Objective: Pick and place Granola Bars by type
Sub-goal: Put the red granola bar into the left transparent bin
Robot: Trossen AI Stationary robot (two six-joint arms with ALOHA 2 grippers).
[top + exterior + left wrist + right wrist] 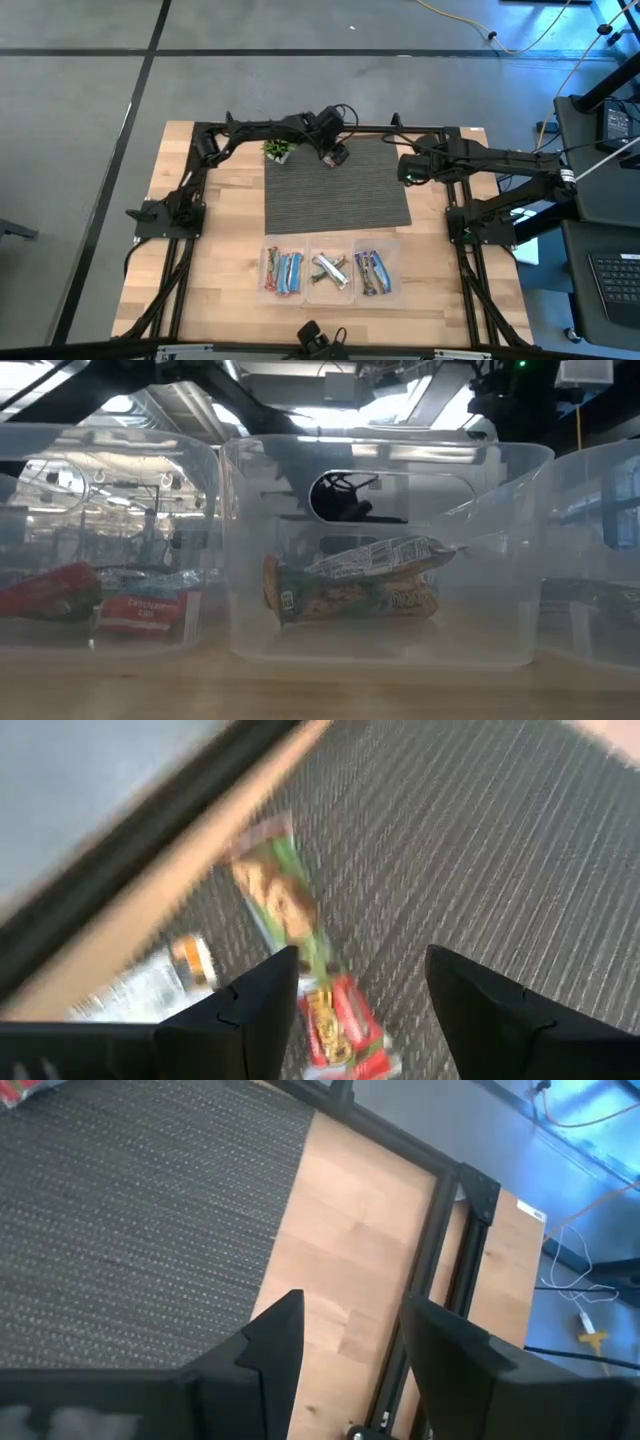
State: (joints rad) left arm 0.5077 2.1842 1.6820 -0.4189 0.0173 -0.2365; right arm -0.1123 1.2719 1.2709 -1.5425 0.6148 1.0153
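My left gripper (358,995) is open at the far edge of the grey mat (338,190), next to the small plant (278,150). Below its fingers a green wrapper (285,905) and a red wrapper (342,1032) lie end to end on the mat; whether that is one bar or two does not show. A silver-white bar (150,982) lies beside them at the mat's edge. In the high view this spot shows as a reddish patch (338,157). My right gripper (350,1342) is open and waits over bare wood at the mat's right edge (410,168).
Three clear bins stand side by side near the table's near edge. The left bin (283,270) holds red and blue bars, the middle bin (330,268) silver-white and green ones (350,595), the right bin (372,272) blue and dark brownish ones. A black frame rail (440,1230) borders the table.
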